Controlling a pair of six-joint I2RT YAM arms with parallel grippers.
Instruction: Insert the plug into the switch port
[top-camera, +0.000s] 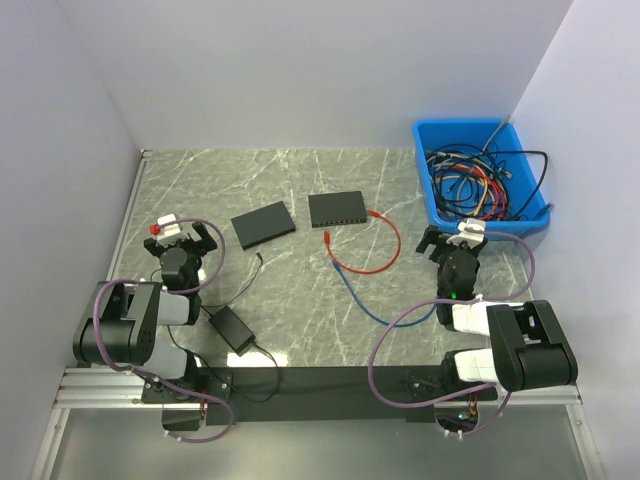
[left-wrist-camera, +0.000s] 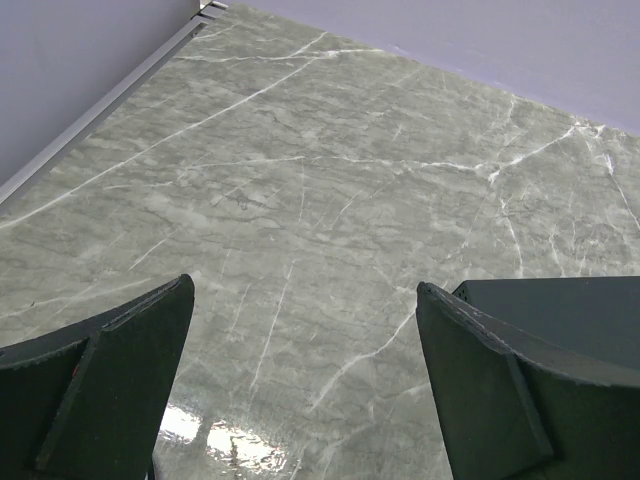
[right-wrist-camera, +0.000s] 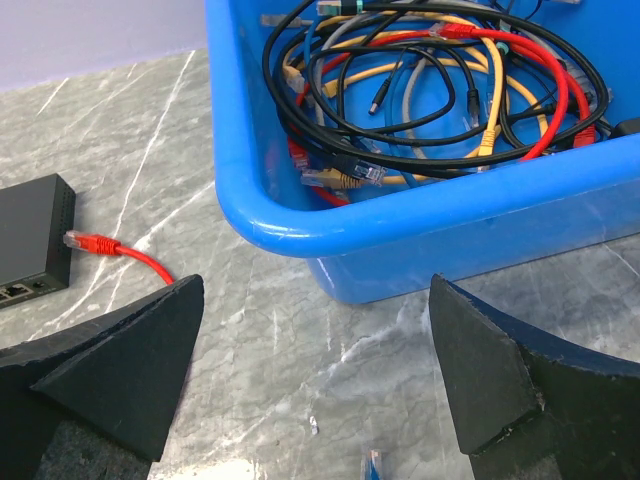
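Dark pincer fingers frame both wrist views: the left pincer (left-wrist-camera: 305, 290) and the right pincer (right-wrist-camera: 316, 285) each stand wide apart with nothing between them. Out on the surface (top-camera: 290, 290), the red cable's plug (right-wrist-camera: 85, 242) lies just beside the switch (top-camera: 337, 208), off its right end, not in any port. A second dark box (top-camera: 263, 224) sits to the switch's left and a blue cable (top-camera: 360, 295) trails nearer the arms. Nothing holds the switch, so I judge a push could slide it; a skewed grip would likely jam the plug at the port mouth. At far right, the blue bin (right-wrist-camera: 400, 215) holds a tangle of black, red, yellow and grey cables (right-wrist-camera: 430, 100), close enough to the right pincer to snag.
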